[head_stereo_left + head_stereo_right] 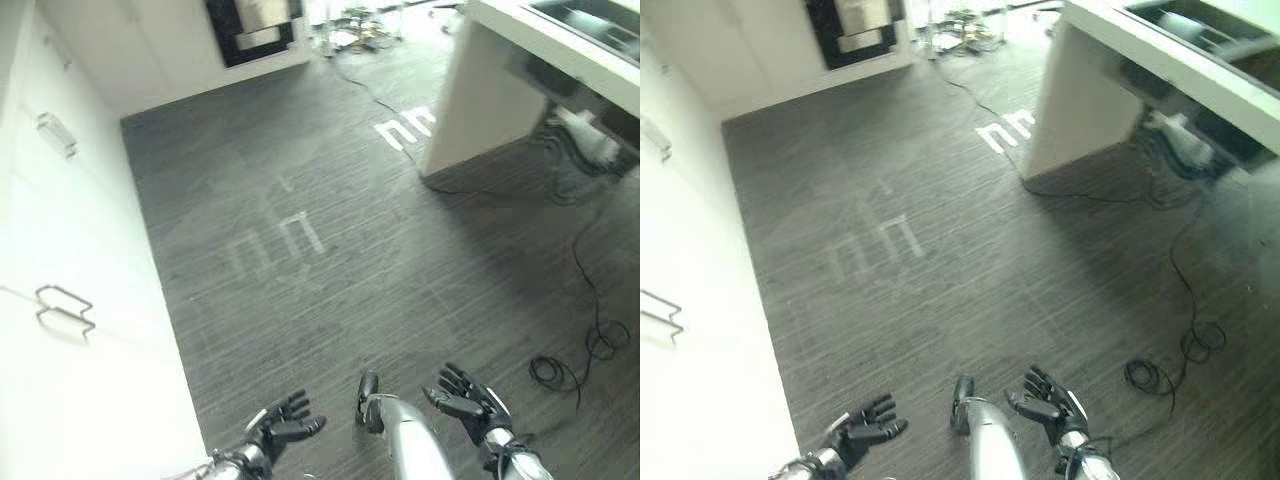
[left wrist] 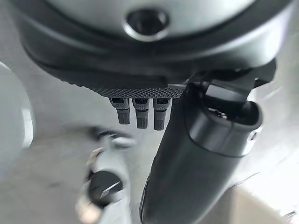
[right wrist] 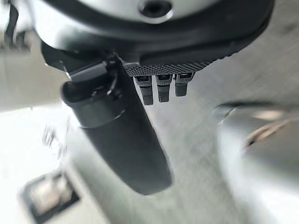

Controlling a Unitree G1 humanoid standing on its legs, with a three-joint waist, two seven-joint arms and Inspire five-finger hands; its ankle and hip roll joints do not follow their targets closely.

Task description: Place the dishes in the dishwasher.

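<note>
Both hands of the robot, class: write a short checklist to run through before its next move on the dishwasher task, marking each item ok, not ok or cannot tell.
1. Left hand free, fingers relaxed, holding nothing: ok.
2. Right hand free, fingers spread, holding nothing: ok.
3. Dishes in sight to pick up: not ok.
4. Dishwasher located: cannot tell; the white cabinet fronts with wire handles on the robot's left may hide it.
5. Floor ahead free of obstacles: ok, though a loose cable lies to the right.

Cabinets (image 1: 60, 300) run down the frame's left edge, the counter surface (image 1: 520, 60) sits upper right, and the floor (image 1: 330, 250) spreads between them, a cable (image 1: 590, 330) trailing at lower right.
</note>
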